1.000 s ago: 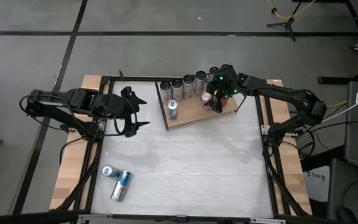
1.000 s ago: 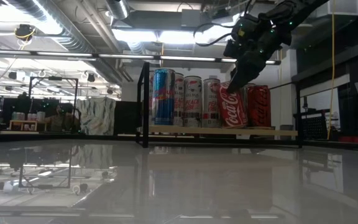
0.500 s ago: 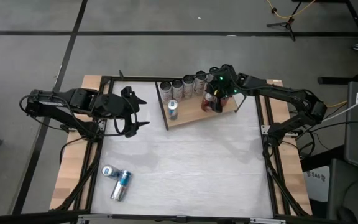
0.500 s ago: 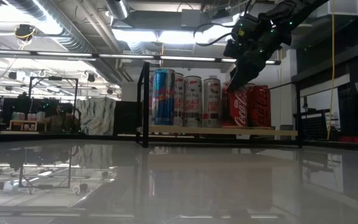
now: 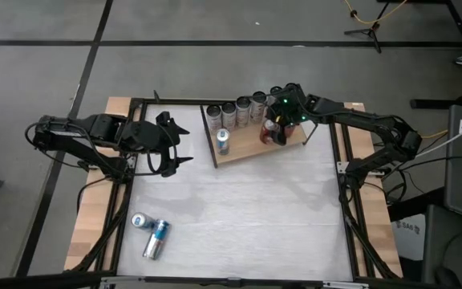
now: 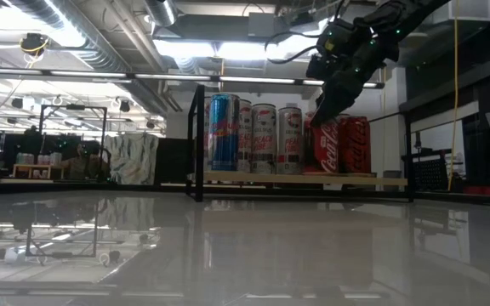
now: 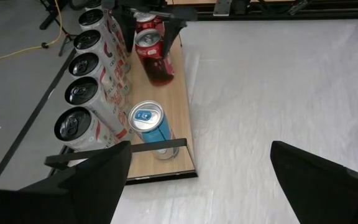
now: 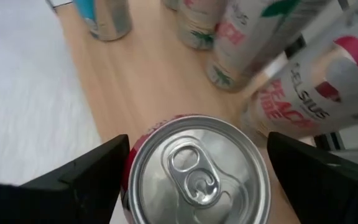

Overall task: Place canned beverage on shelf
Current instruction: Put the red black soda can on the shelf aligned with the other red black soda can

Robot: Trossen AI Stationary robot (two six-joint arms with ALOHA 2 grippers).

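Red can [image 8: 194,171]: stiff, smooth, slippery; take hold across its sides.
Right gripper [image 5: 277,126]: spread open around can on shelf [image 5: 243,148], gripping nothing.
Left gripper [image 5: 175,144]: wide open, empty.

Wooden shelf [image 5: 247,148] bearing upright cans [image 5: 243,109] sits on white table [image 5: 239,209].

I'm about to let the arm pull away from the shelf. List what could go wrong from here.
1. The right hand is open around the top of the red cola can standing on the light-brown wooden shelf board. A sideways withdrawal could tip it.
2. A second red can and the row of tall white cans stand close by, so one toppling can might knock others.
3. The slim blue can stands near the board's front edge.
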